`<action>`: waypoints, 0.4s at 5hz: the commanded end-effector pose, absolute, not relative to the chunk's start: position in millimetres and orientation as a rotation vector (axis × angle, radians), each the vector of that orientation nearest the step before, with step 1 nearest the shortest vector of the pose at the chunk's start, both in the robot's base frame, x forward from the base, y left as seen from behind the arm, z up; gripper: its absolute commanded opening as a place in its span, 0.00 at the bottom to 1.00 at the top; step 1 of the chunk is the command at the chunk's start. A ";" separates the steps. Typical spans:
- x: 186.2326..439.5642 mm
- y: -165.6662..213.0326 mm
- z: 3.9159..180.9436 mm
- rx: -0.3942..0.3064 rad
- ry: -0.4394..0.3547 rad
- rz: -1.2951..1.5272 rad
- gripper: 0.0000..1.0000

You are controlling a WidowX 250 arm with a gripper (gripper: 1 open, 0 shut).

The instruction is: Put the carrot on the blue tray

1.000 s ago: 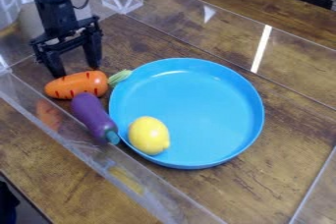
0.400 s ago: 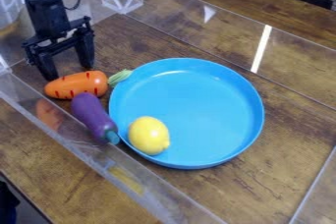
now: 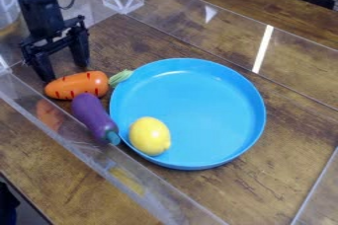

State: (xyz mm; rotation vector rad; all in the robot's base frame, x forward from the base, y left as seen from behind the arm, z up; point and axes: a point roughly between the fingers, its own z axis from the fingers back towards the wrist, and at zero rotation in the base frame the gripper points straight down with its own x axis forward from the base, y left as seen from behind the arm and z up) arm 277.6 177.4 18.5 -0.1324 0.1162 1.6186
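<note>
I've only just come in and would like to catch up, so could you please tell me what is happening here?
The robot's gripper hangs open close by the orange carrot, which lies beside the blue tray. The yellow lemon is on the tray, and the purple eggplant lies at its edge.

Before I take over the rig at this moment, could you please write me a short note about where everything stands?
End effector: open, nothing in it, just above and behind the carrot at the left side.
Toy carrot: lying on the table left of the blue tray, its leafy tip towards the rim.
Toy eggplant: between the carrot and the tray's lower left edge. Toy lemon: in the tray.
Done: no placing yet.
Left: grasp the carrot, lift it, set it on the tray.
</note>
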 end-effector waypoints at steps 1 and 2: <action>270.1 189.1 39.5 -0.145 0.033 1.694 1.00; 264.5 188.2 40.5 -0.151 0.027 1.739 1.00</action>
